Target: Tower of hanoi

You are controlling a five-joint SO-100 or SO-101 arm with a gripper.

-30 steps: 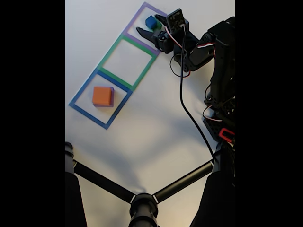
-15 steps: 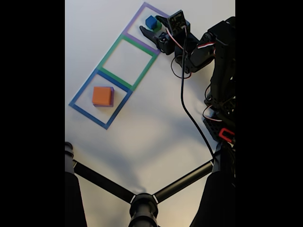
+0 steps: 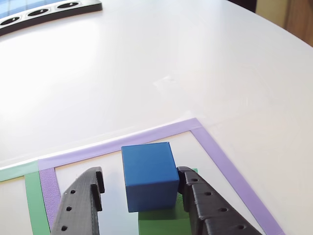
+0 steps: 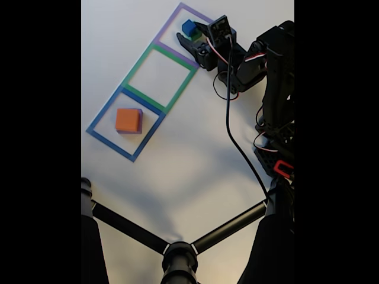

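The gripper [image 3: 139, 193] is standing open around the blue cube [image 3: 149, 176], one black finger [image 3: 80, 203] well off its left face and the other finger [image 3: 205, 205] just beside its right face; whether that one is touching cannot be told, and nothing is being held. The blue cube is sitting on top of a green block [image 3: 164, 223], inside the purple taped square [image 3: 215, 152].

In the fixed view the gripper [image 4: 190, 33] is reaching into that purple square [image 4: 177, 12], which is lying nearest the table's top edge. Next in the row is lying a green square [image 4: 137, 60] with bare white table inside it, then a blue square [image 4: 106, 142] holding an orange block [image 4: 128, 120] that is resting on a purple one. The white table [image 4: 177, 171] is lying open between the squares and the black stand legs [image 4: 127, 228] at the bottom edge. The arm [image 4: 272, 89] and its cable are running along the right edge.

No readable writing is showing.
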